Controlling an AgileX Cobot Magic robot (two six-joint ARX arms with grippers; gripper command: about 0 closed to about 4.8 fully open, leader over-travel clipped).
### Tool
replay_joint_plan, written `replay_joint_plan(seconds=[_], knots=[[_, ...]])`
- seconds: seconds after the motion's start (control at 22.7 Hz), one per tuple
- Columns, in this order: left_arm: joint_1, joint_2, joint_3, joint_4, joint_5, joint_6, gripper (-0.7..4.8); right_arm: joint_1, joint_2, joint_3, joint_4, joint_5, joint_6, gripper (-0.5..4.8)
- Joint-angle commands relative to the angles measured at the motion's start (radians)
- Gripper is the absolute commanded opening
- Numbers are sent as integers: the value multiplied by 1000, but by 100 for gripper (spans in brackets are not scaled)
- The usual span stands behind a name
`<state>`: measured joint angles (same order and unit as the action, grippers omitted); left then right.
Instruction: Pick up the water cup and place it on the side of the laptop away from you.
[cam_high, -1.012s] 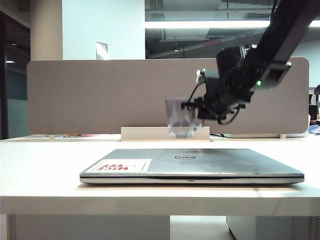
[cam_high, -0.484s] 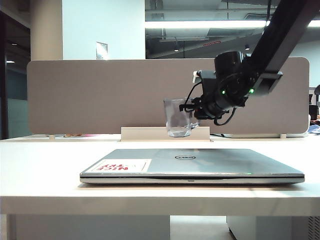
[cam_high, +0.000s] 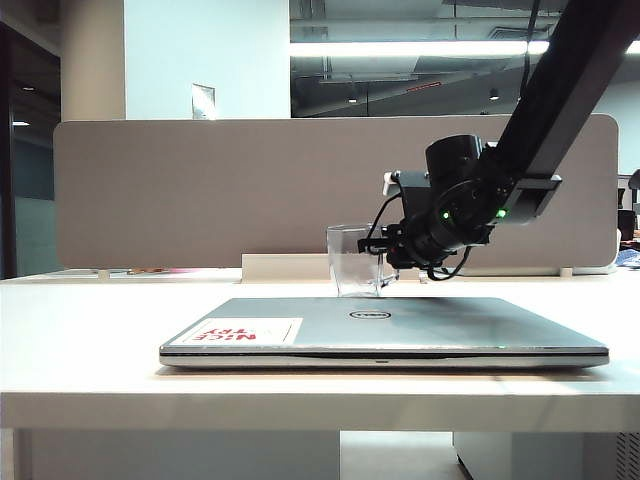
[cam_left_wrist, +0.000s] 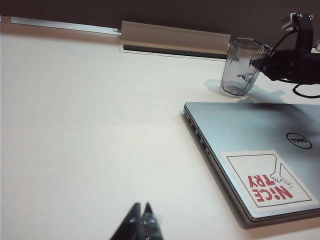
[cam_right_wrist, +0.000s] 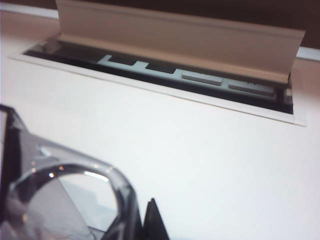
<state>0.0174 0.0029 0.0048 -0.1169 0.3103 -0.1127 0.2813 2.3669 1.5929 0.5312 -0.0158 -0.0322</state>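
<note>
While the left tool (cam_left_wrist: 141, 220) idles at the near left of the table (cam_high: 90, 330), its tips pressed together on nothing, the task stands late in its placing step. Centre: the laptop (cam_high: 390, 328) lies closed and flat, its "NICE TRY" sticker (cam_high: 240, 331) at the near-left corner of the lid. Just past its far edge, slightly left of centre, the water cup (cam_high: 352, 258) is upright and low over the table; in the left wrist view its base appears at or almost at the surface, with a shadow beneath, though actual contact cannot be confirmed. Right: the right tool (cam_high: 385, 255), reaching in from the upper right, is clamped on the cup at its handle side, jaws nearly together. Judged done: pickup and carry to the far side. Judged left: settling the cup, release, withdrawal. Surface: smooth, pale and matte, interrupted only by a cable tray (cam_right_wrist: 165, 75) with a raised flap along the far edge. Room: a grey divider panel (cam_high: 200, 190) backs the table; beyond it are a white pillar (cam_high: 200, 50), ceiling strip lights (cam_high: 410, 47) and dim open office space.
</note>
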Motion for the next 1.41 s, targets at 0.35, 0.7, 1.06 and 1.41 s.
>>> replay_joint_plan(seconds=[0.35, 0.7, 1.06, 1.41], knots=[[-2, 1, 3, 6, -3, 0, -6, 0, 1, 7, 11, -5, 13, -1], [-2, 1, 3, 5, -3, 0, -6, 0, 10, 7, 11, -5, 13, 13], [-2, 1, 3, 6, -3, 0, -6, 0, 10, 11, 11, -4, 12, 116], [-2, 1, 3, 6, -3, 0, -6, 0, -1, 11, -3, -2, 0, 161]])
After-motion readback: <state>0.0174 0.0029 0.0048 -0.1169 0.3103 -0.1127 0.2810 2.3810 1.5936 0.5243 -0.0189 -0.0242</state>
